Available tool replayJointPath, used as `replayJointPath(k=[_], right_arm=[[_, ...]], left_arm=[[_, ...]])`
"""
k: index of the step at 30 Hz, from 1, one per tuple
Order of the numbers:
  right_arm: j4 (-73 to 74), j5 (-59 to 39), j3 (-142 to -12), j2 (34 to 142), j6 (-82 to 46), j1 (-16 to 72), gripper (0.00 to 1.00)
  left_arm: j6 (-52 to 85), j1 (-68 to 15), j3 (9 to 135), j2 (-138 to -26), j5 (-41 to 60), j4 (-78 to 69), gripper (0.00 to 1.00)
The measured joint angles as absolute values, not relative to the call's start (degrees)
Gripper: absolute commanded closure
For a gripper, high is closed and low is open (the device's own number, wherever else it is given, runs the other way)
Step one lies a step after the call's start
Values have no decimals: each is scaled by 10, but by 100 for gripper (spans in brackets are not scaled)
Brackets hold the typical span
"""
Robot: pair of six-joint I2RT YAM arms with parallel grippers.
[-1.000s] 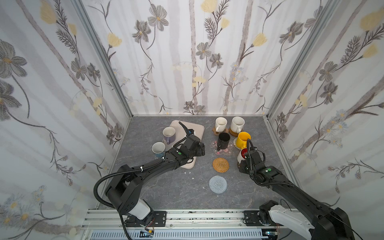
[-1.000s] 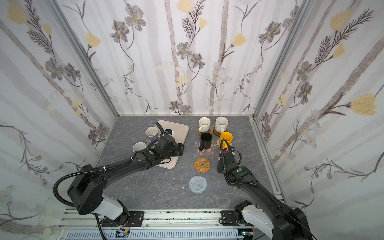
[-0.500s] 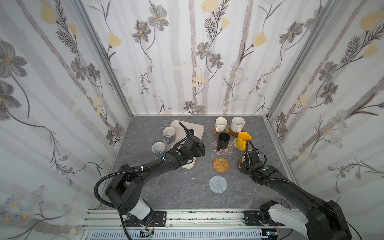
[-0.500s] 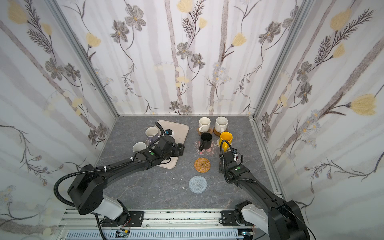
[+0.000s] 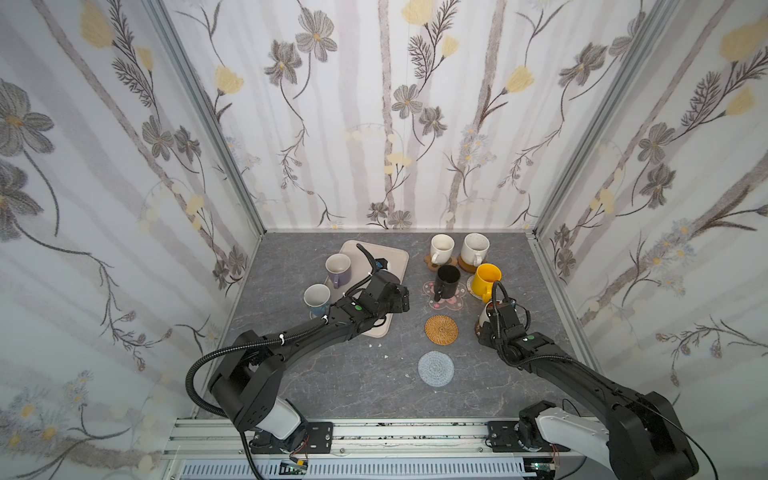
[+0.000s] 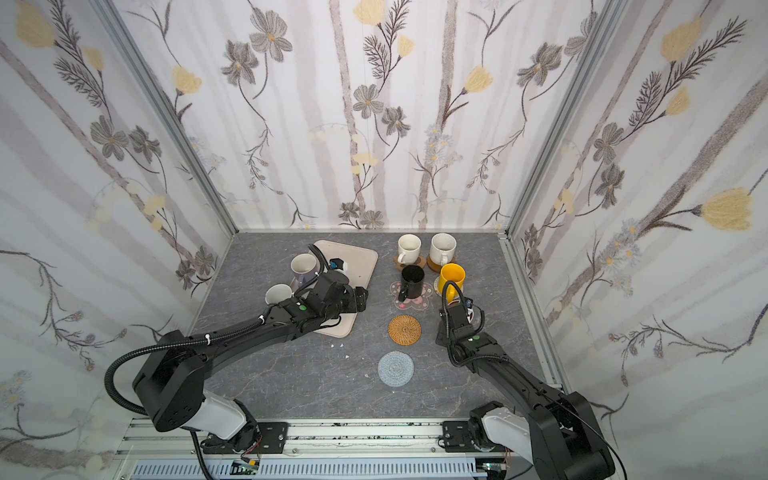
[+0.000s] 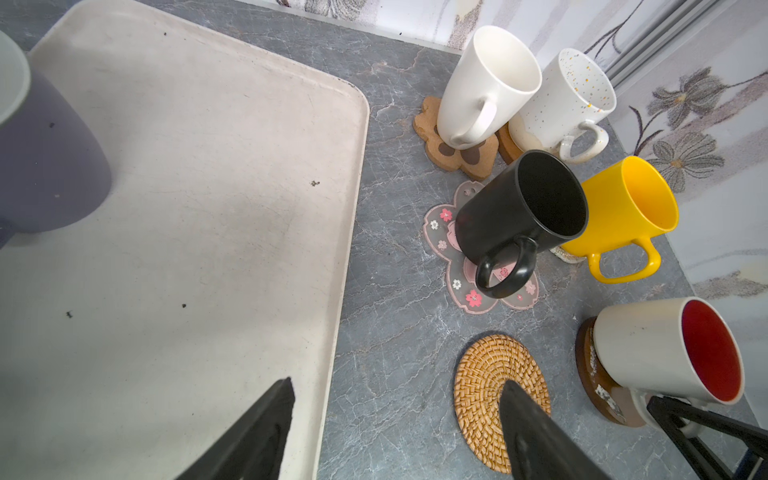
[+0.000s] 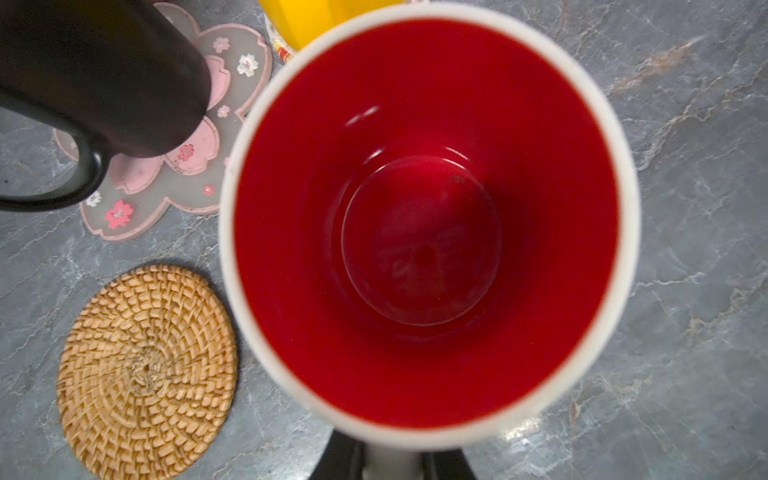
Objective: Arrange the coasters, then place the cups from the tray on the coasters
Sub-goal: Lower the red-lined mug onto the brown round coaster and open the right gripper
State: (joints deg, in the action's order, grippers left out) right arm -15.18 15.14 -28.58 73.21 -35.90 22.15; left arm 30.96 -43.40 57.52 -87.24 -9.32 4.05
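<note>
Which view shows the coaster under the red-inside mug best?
The left wrist view: the dark wooden coaster shows its edge beneath the red-inside mug. In the right wrist view the mug fills the frame and hides it. In both top views the right arm covers nearly all of it.

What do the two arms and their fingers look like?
Both arms are black and boxy, each with a white base segment and a green dot near the wrist. A black corrugated cable loops beside the left arm; a thinner one arches over the right arm. The fingers are black, tapered.
</note>
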Motion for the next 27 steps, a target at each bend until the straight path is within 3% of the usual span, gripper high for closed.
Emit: replayJointPath(k=[5, 11, 16, 20, 27], right_arm=[[-150, 144, -282, 726, -357, 221, 79], [-155, 119, -275, 701, -355, 222, 75], [-157, 109, -272, 690, -355, 221, 58], [-157, 109, -272, 690, -355, 221, 36], [-159, 104, -270, 670, -356, 221, 23]], left_arm=[[309, -434, 574, -871, -95, 41, 19], [309, -434, 574, -870, -95, 41, 19], [309, -434, 574, -870, -96, 41, 20], [309, -434, 572, -870, -97, 41, 19], [309, -423, 569, -864, -99, 41, 19]])
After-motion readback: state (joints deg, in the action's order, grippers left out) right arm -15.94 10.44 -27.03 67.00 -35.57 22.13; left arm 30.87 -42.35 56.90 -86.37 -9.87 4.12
